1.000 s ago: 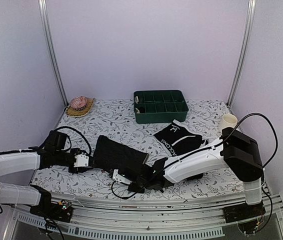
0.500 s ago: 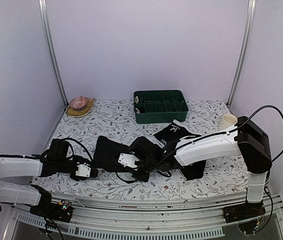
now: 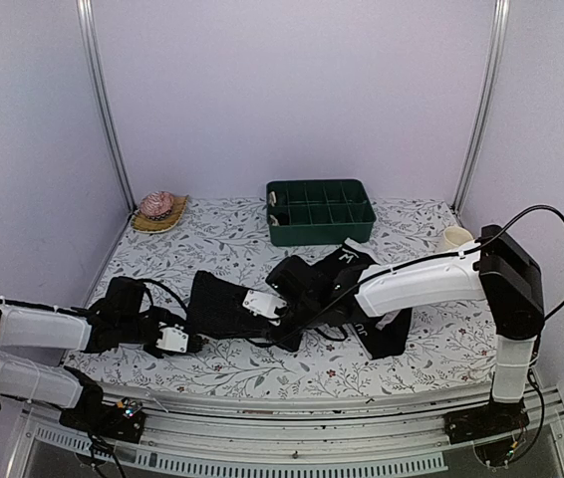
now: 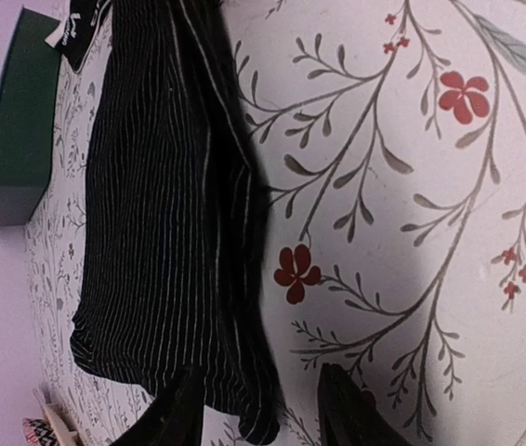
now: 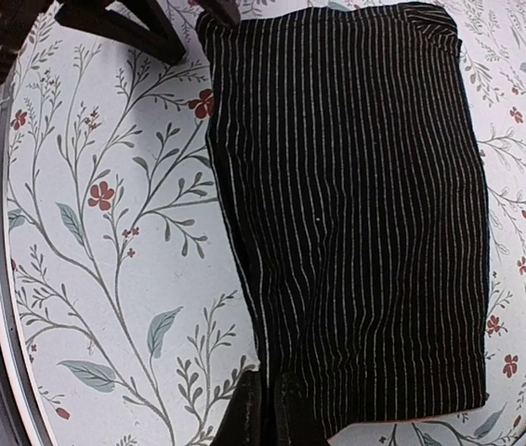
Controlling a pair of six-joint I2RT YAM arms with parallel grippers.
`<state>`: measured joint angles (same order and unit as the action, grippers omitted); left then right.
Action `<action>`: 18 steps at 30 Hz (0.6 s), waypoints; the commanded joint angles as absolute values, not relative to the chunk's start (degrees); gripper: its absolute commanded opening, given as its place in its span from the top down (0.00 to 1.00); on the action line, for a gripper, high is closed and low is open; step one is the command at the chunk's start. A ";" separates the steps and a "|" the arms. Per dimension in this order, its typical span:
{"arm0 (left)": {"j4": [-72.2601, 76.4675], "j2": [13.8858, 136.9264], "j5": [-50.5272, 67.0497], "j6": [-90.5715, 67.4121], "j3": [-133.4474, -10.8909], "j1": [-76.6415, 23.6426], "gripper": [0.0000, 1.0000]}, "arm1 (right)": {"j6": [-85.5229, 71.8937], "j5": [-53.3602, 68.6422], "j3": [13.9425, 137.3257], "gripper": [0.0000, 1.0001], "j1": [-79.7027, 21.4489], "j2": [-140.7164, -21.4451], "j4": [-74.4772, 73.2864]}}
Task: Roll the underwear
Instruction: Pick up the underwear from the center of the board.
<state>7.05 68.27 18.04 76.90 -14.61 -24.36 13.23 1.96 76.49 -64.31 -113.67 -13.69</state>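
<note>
Jaws spread, my left gripper (image 4: 261, 411) straddles a corner of the striped briefs (image 5: 356, 214); my right gripper (image 5: 268, 409) looks pinched on their opposite hem. Their near edge is lifted, but I judge no roll begun; the other pair (image 3: 387, 334) waits nearby.

text | lettered underwear (image 3: 346, 263) waistband: white letters at left wrist view's edge | unreadable

Right arm (image 3: 422, 284) spans underwear (image 3: 217, 304); green tray (image 3: 312, 235) behind
</note>
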 commanded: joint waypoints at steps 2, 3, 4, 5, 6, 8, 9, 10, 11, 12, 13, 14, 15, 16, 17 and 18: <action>8.32 69.35 15.80 77.48 -15.50 -25.96 0.56 | 11.15 4.13 75.39 0.98 -61.99 -110.26 -12.21; 8.47 69.57 15.48 77.33 -15.62 -26.14 0.56 | 11.09 4.44 75.25 0.98 -61.78 -110.10 -11.95; 8.66 69.86 15.21 77.20 -15.66 -26.23 0.57 | 11.00 4.81 75.05 0.98 -61.57 -109.98 -11.73; 8.97 70.10 14.94 77.04 -15.72 -26.32 0.57 | 10.95 5.13 74.84 0.98 -61.32 -109.88 -11.51; 9.47 70.27 14.61 76.89 -15.73 -26.48 0.58 | 10.90 5.42 74.80 0.98 -61.08 -109.79 -11.37; 10.25 70.58 14.06 76.69 -15.60 -26.78 0.59 | 10.81 5.72 74.65 0.98 -60.79 -109.78 -11.12; 10.71 70.82 13.80 76.60 -15.64 -26.87 0.60 | 10.81 5.79 74.56 0.98 -60.70 -109.78 -10.99; 11.11 71.09 13.49 76.44 -15.59 -27.06 0.61 | 10.81 5.88 74.53 0.98 -60.64 -109.78 -10.99; 11.69 71.37 13.13 76.27 -15.59 -27.26 0.62 | 10.81 5.95 74.55 0.98 -60.60 -109.78 -10.92; 12.25 71.66 12.67 76.07 -15.64 -27.46 0.63 | 10.81 6.00 74.58 0.98 -60.57 -109.78 -10.90; 12.64 71.93 12.34 75.89 -15.71 -27.69 0.65 | 10.81 6.08 74.54 0.98 -60.56 -109.82 -10.82; 12.80 72.23 12.05 75.67 -15.85 -27.88 0.67 | 10.73 6.08 74.58 0.98 -60.53 -109.78 -10.80; 12.89 72.51 11.85 75.53 -16.01 -28.08 0.69 | 10.73 6.09 74.46 0.98 -60.56 -109.78 -10.81; 12.92 72.64 11.72 75.39 -16.12 -28.26 0.73 | 10.72 6.12 74.45 0.98 -60.48 -109.78 -10.76; 12.94 72.80 11.55 75.41 -16.12 -28.42 0.76 | 10.72 6.14 74.37 0.98 -60.43 -109.79 -10.65; 13.08 72.89 11.38 75.41 -16.14 -28.57 0.82 | 10.72 6.10 74.29 0.98 -60.44 -109.73 -10.64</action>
<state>11.38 72.03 12.53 76.23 -14.90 -27.31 11.33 5.17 75.29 -60.82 -112.01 -12.32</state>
